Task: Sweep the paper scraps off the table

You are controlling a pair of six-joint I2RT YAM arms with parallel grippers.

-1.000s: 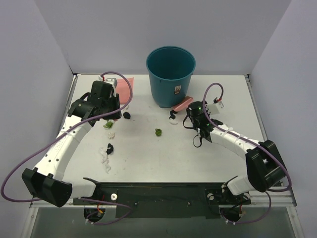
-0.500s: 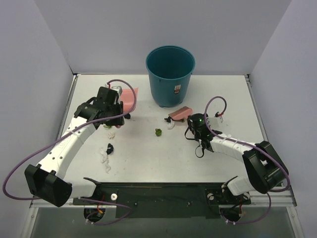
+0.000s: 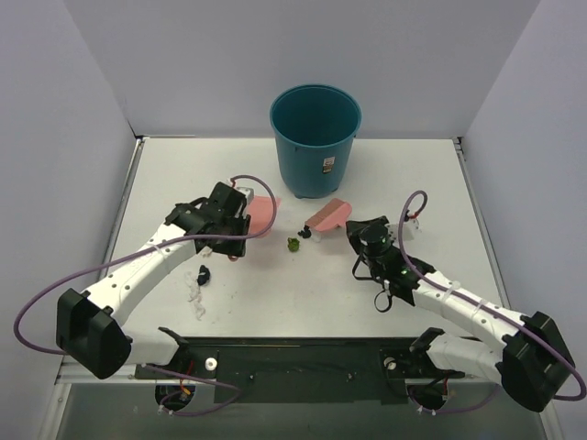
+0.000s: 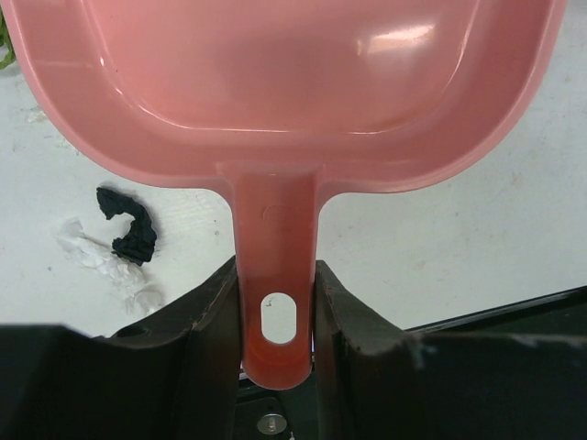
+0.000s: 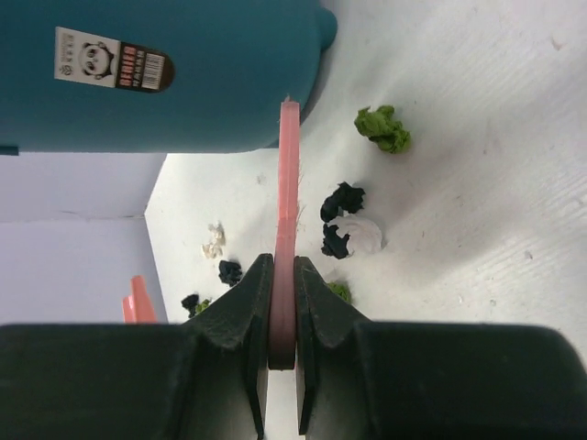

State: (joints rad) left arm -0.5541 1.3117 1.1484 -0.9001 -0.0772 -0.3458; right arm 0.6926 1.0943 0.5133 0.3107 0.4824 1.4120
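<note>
Dustpan [image 3: 261, 213] and brush [image 3: 328, 215] nearer paper scraps [image 3: 293, 244]

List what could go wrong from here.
The green scrap lies between brush and dustpan; a stroke could flick it past the pan.
The black scrap and white scraps sit on the dustpan's handle side and may be missed.
The bin stands close to the brush; a swing might knock it.

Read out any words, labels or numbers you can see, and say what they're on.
Sticker on the bin: a panda face and a barcode, but the print is too small to read.
Dustpan and brush: no text.
Nothing else in view carries any writing.
</note>
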